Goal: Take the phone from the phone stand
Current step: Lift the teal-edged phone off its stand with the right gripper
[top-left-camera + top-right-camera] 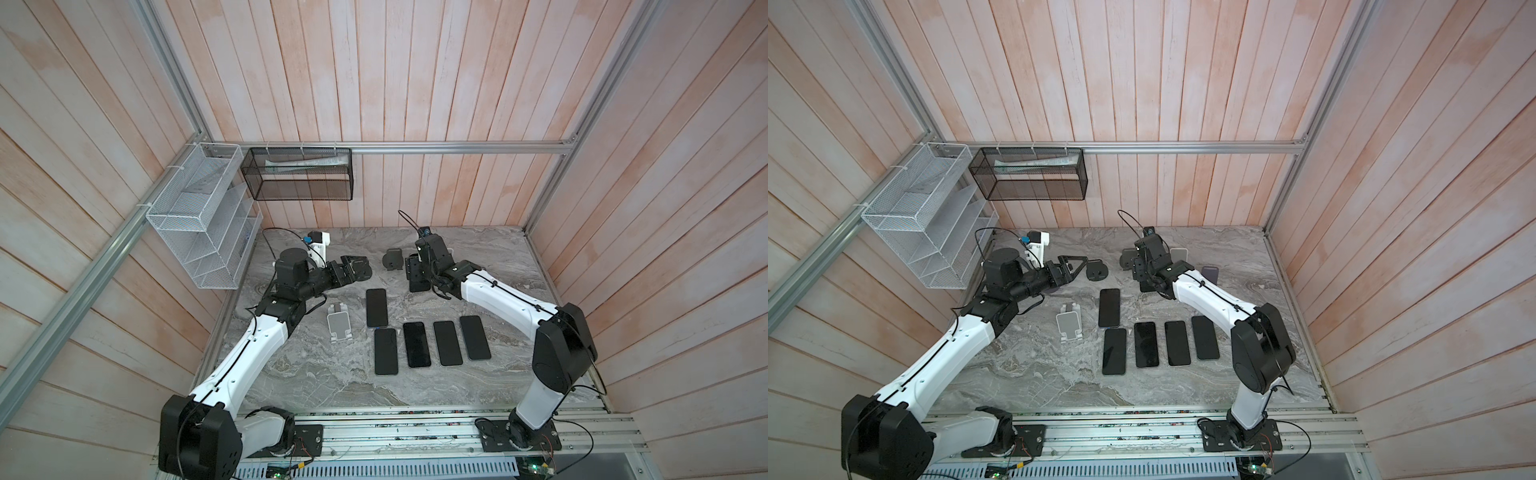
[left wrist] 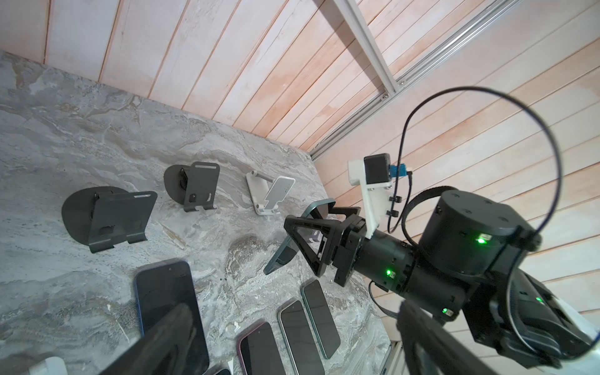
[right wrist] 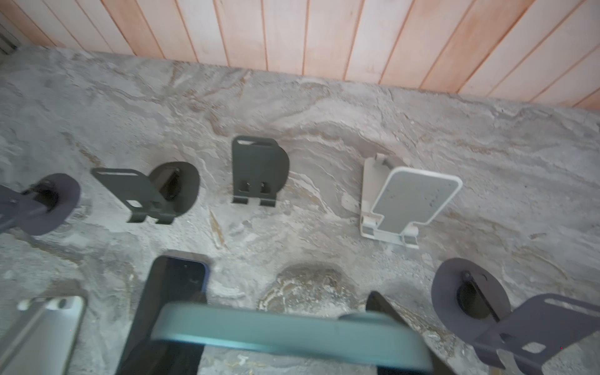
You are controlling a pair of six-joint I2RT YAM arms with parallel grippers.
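Note:
My right gripper (image 3: 285,334) is shut on the teal phone (image 3: 276,328), whose edge crosses the right wrist view. The left wrist view shows this phone (image 2: 281,259) tilted above the table between the right gripper's black fingers (image 2: 305,243). Beside it a grey-purple phone stand (image 3: 519,324) is bare, and the phone touches no stand that I can see. In both top views the right gripper (image 1: 415,272) (image 1: 1142,270) hangs over the back middle of the table. My left gripper (image 1: 1077,264) (image 2: 293,311) is open and empty, to the left of it.
Two dark stands (image 3: 146,194) (image 3: 256,172) and a white stand (image 3: 406,201) line the back. Another white stand (image 1: 338,326) sits front left. Several phones (image 1: 415,345) lie face up mid-table. A white wire basket (image 1: 199,216) and a black mesh basket (image 1: 299,174) hang on the walls.

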